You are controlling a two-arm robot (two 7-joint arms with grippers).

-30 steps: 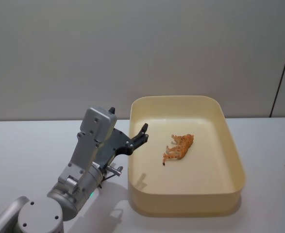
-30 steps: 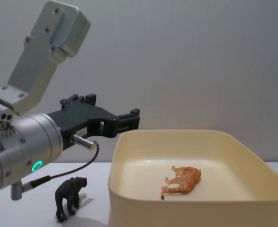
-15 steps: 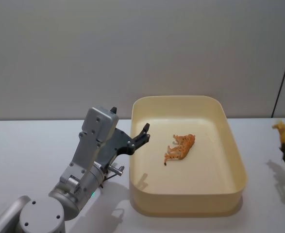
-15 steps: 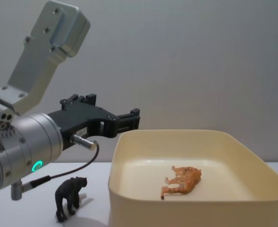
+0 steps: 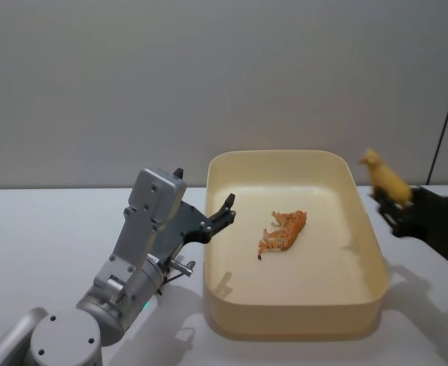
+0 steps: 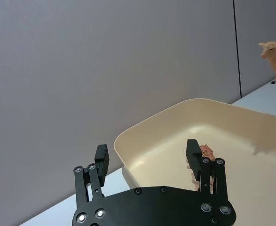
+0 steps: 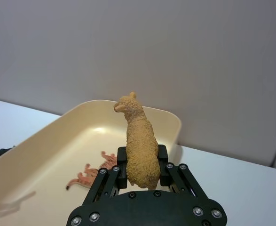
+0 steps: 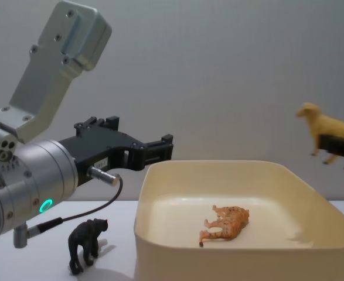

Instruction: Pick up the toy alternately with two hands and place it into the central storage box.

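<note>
- My left pincer (image 6: 147,155), lower left of the head view, is spread and empty, raised at the box's (image 5: 285,320) left rim.
- One black toy (image 8: 87,244) stands on the table (image 5: 40,229) beside that wall.
- One tiger (image 5: 282,231) lies inside the box.
- My right pincer (image 7: 142,159), at right, pinches one sheep (image 7: 138,136), held up near the right rim.

Storage box (image 5: 285,324): plain cream-yellow. Toy tiger (image 5: 282,232): orange with darker markings. Woolly toy animal (image 7: 140,141): tan-gold, unpatterned. Small toy animal (image 8: 87,243): solid black. Left gripper (image 6: 147,149), right gripper (image 7: 142,157): black, silver screw heads. Left arm (image 8: 25,170): silver; ring light (image 8: 46,205) green. Tabletop (image 5: 56,229): white. Wall (image 5: 208,76): grey.
</note>
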